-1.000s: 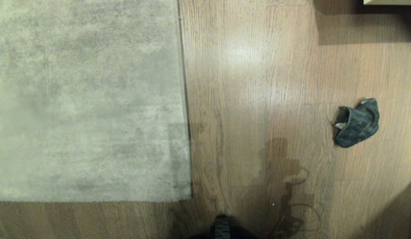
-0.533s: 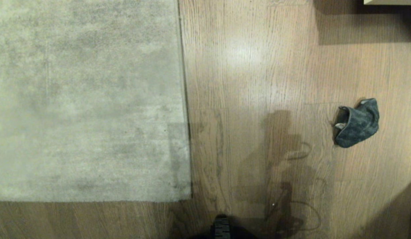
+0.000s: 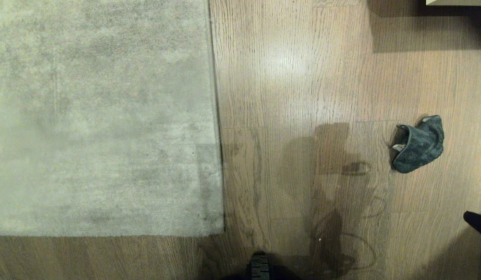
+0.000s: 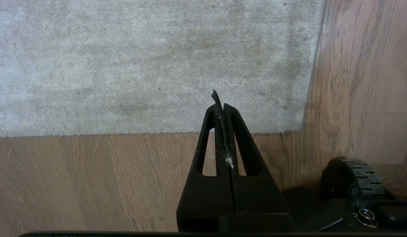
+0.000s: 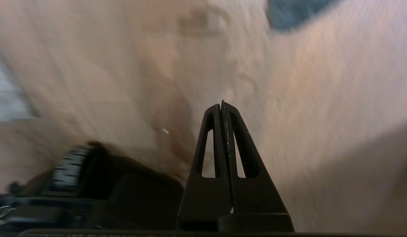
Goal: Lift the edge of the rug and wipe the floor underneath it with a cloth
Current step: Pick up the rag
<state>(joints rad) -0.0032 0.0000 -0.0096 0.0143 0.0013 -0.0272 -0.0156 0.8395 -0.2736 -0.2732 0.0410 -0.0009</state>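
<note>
Rug edge (image 3: 216,116), the straight thin border of a large pale grey-beige mottled low-pile rug (image 3: 100,116), is seen lying flat on the brown wood-grain plank floor (image 3: 287,97), with nothing lifted yet; its near corner is also shown in the left wrist view (image 4: 303,126). Well apart from it, on the robot's right, the small dark grey-teal crumpled cloth (image 3: 418,144) is found untouched on the planks, and a blurred patch of it is caught in the right wrist view (image 5: 295,11). Compared with a second ago, a dark tip of the right arm (image 3: 477,222) has come into the head view at its right margin, below the cloth, and the arm's shadow on the floor has stretched further from the robot. The right pincer (image 5: 222,105) is seen pressed together and empty. The left pincer (image 4: 219,107) is likewise closed on nothing, with a wisp of lint on it, and is parked above the rug's near corner beside the black wheeled base (image 4: 358,172). It is judged that a reach for the cloth has begun; the pincer would need to be opened before the cloth can be picked up, and lifting and wiping remain undone.
</note>
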